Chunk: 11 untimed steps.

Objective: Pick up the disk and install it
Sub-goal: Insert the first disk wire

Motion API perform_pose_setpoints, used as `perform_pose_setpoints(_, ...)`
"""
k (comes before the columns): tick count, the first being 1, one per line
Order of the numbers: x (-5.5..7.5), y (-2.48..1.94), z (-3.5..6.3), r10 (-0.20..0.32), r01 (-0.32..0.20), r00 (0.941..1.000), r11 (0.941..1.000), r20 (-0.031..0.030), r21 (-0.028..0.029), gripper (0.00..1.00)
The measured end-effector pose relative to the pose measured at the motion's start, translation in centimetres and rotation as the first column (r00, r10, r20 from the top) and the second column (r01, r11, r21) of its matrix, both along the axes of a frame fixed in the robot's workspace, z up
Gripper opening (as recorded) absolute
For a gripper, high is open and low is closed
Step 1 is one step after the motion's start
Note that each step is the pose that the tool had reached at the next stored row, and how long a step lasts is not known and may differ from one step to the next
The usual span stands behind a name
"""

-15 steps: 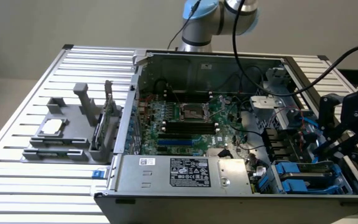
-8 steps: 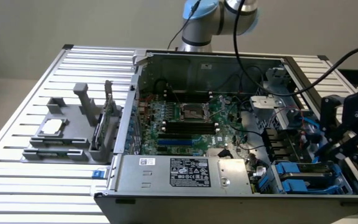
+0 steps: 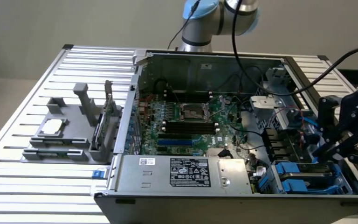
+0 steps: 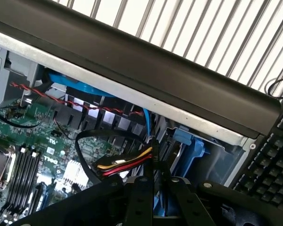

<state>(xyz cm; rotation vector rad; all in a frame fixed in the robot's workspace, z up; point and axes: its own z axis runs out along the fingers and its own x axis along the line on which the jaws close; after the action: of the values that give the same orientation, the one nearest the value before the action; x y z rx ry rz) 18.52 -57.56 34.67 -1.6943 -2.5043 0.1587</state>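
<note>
Seemingly we are at the install step: the flat silver-grey disk in its bright blue plastic carrier (image 3: 307, 177) lies in the drive bay at the open grey metal computer case's (image 3: 229, 207) near corner, on the exterior view's right. The black gripper (image 3: 328, 151) hangs just above it. Seating it calls for a square, level push, we judge. The gripper is shut; whether it is clamped on anything, we cannot tell.

Looks like a robotics lab: open PC case (image 3: 210, 70) on a slatted aluminium table (image 3: 42, 186), grey fixture (image 3: 54, 151) beside it, arm (image 3: 210, 18) behind.
</note>
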Motion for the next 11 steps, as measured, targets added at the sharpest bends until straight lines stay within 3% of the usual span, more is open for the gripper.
perform_pose_setpoints(11, -0.52, 0.00, 0.01, -0.066, 0.066, 0.9978, 0.9978, 0.0010, -0.0038, 0.16)
